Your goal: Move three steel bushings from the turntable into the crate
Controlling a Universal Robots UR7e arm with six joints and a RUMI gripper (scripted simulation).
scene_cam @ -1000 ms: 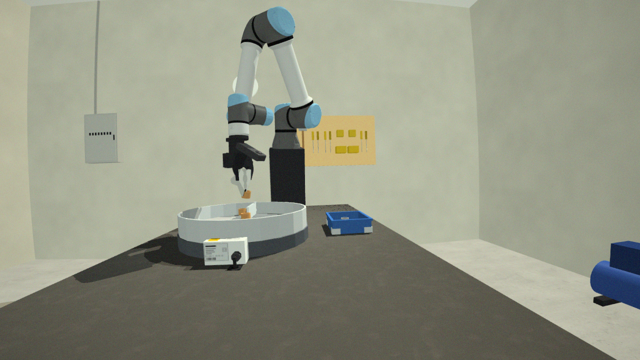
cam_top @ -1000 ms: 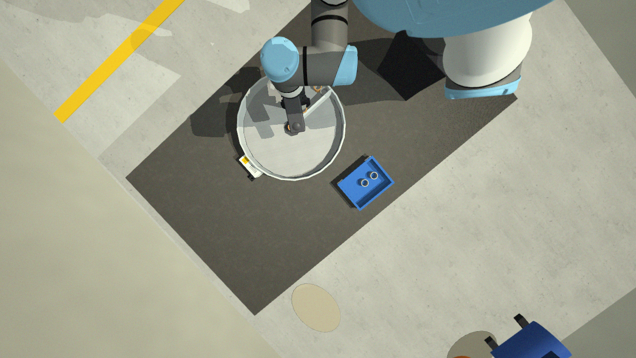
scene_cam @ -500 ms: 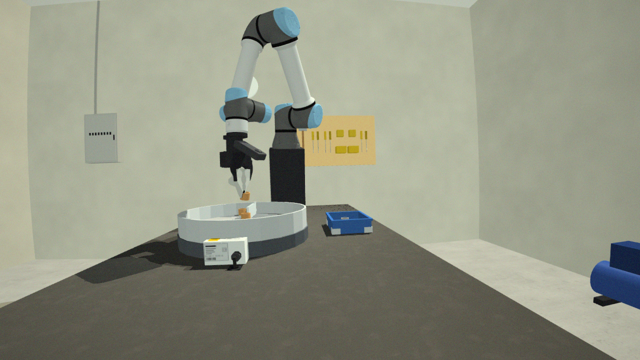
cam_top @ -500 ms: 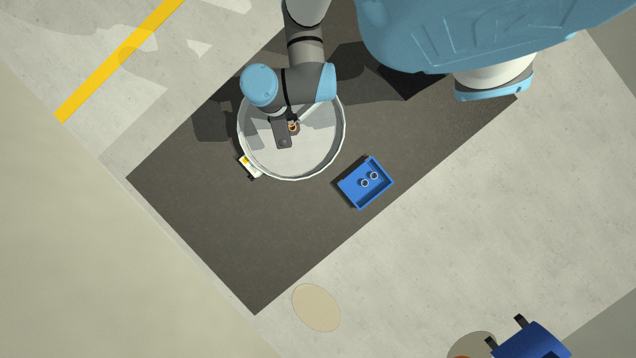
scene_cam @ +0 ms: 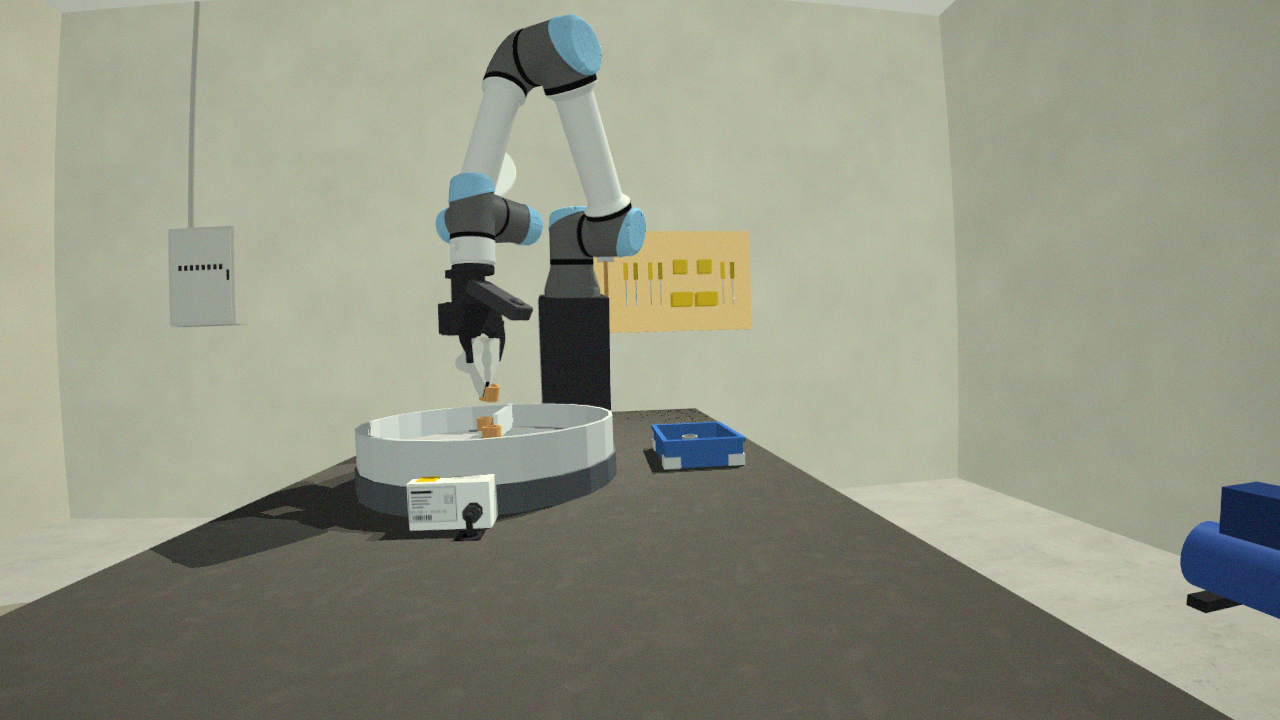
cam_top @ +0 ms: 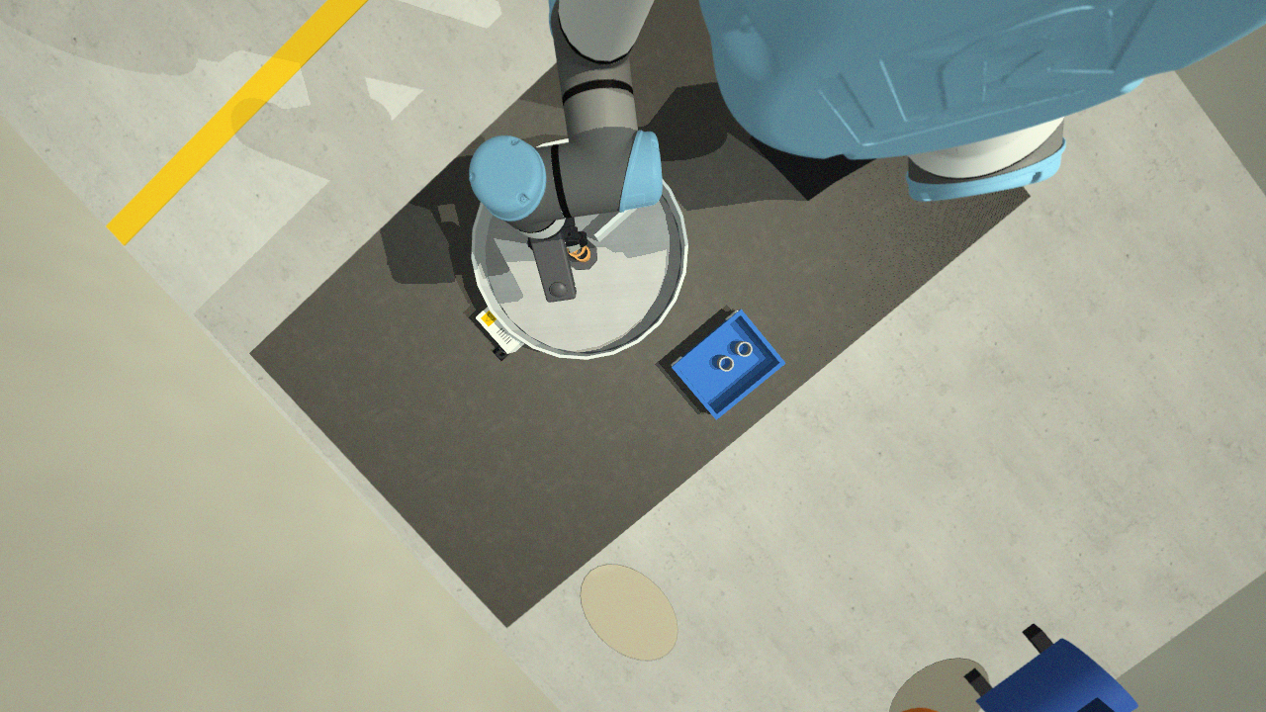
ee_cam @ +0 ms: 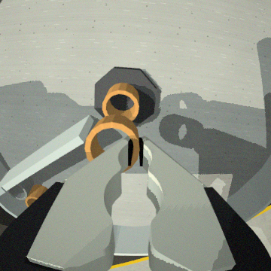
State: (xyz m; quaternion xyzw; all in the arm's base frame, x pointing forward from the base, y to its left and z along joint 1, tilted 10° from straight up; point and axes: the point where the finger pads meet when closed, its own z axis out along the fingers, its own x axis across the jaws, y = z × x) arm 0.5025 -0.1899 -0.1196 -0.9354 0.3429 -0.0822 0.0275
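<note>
1. Top view: the blue crate (cam_top: 694, 373) (scene_cam: 702, 454) stands beside the turntable (cam_top: 610, 310) (scene_cam: 483, 458) (ee_cam: 177, 38), apart from its rim. Two steel bushings (cam_top: 725, 370) (scene_cam: 689, 436) stand in the crate; only a rim shows in the exterior view.
2. Above the turntable, inside the outline of its wall, is the gripper (cam_top: 575, 244) (scene_cam: 487, 385) (ee_cam: 136, 138). Its fingers are almost fully closed, pinching the wall of an orange bushing (cam_top: 574, 254) (scene_cam: 492, 393) (ee_cam: 113, 121), which hangs clear of the turntable's surface.
3. At the turntable's middle, a second orange bushing (cam_top: 585, 260) (scene_cam: 491, 431) (ee_cam: 121, 89) stands on the dark hub (cam_top: 593, 260) (ee_cam: 103, 84).
4. From near the turntable's middle, a pale bar (cam_top: 615, 223) (scene_cam: 504, 418) (ee_cam: 49, 159) runs outward. Past it on the turntable is a small orange bushing (scene_cam: 484, 422) (ee_cam: 38, 191), with a partly hidden pale ring (ee_cam: 23, 196) beside it; whether that is steel, I cannot tell.
5. Outside the turntable, just beside its wall, sits a white box (cam_top: 501, 331) (scene_cam: 450, 503).

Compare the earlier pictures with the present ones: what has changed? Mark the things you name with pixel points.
The black gripper (cam_top: 576, 245) (scene_cam: 487, 385) (ee_cam: 136, 138), clamped on an orange ring-shaped bushing (cam_top: 588, 254) (scene_cam: 491, 393) (ee_cam: 89, 146), moved down and left in the top view. Nothing was newly grasped or released. The blue rectangular crate (cam_top: 751, 390) (scene_cam: 702, 454) and its two steel bushings (cam_top: 717, 364) (scene_cam: 689, 436) stayed put.
</note>
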